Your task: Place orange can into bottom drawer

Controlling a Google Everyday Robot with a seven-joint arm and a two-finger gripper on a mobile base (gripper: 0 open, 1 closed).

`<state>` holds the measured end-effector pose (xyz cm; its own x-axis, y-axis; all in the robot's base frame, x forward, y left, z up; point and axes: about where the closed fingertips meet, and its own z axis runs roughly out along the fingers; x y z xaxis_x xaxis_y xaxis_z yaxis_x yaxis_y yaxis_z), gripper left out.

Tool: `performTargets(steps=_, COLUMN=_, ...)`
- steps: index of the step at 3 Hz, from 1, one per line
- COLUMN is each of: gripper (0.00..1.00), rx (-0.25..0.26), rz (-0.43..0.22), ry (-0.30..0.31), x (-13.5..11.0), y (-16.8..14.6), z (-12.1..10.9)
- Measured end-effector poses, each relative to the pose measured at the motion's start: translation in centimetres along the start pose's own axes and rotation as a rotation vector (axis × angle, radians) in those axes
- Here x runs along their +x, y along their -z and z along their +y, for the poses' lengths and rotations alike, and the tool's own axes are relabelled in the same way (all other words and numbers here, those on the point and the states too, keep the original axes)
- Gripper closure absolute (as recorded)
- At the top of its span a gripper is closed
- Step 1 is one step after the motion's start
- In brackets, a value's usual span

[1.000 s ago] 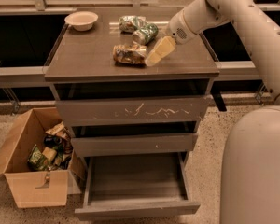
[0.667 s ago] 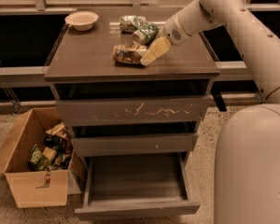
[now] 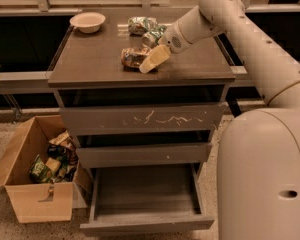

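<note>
The orange can (image 3: 131, 57) lies on its side on top of the cabinet (image 3: 90, 64), near the middle. My gripper (image 3: 153, 59) reaches in from the right and sits right against the can's right end, low over the top. The bottom drawer (image 3: 145, 223) is pulled open below, and its inside shows nothing in it. The arm comes down from the upper right.
A green can (image 3: 141, 24) and a green-and-white can (image 3: 153, 37) lie behind the orange can. A pale bowl (image 3: 87, 21) stands at the back left. The scratched top drawer (image 3: 140, 119) and middle drawer (image 3: 140, 154) are shut. A cardboard box (image 3: 37, 199) of packets stands on the floor left.
My gripper has moved left and slightly down, closing the gap to the orange can. The can, the other cans and the drawers have not moved.
</note>
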<state>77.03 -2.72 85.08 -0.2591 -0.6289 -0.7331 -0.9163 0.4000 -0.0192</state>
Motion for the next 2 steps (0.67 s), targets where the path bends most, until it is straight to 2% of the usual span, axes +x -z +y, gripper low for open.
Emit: performTargets(steps=2, gripper=0.6, rx=-0.031, rz=0.007, ry=0.016, x=-0.21, y=-1.15, z=1.12)
